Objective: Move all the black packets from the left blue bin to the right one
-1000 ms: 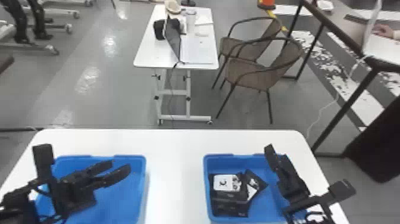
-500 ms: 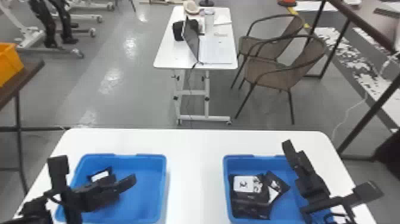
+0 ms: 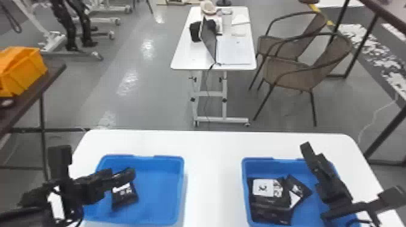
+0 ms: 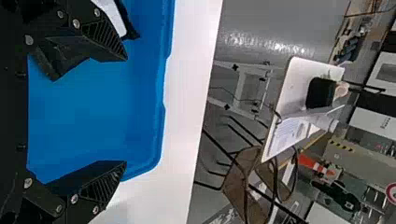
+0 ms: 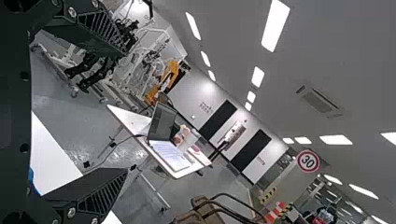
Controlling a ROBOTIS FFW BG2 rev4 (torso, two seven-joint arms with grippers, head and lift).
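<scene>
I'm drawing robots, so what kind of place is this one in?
Probably a robotics lab or workshop: black robot legs hang from a wheeled frame, and a laptop sits open on a small white table.

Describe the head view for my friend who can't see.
A black packet lies in the left blue bin near the left gripper, and a pile in the right bin near the right gripper. Behind the white table stand a desk and chairs.
</scene>
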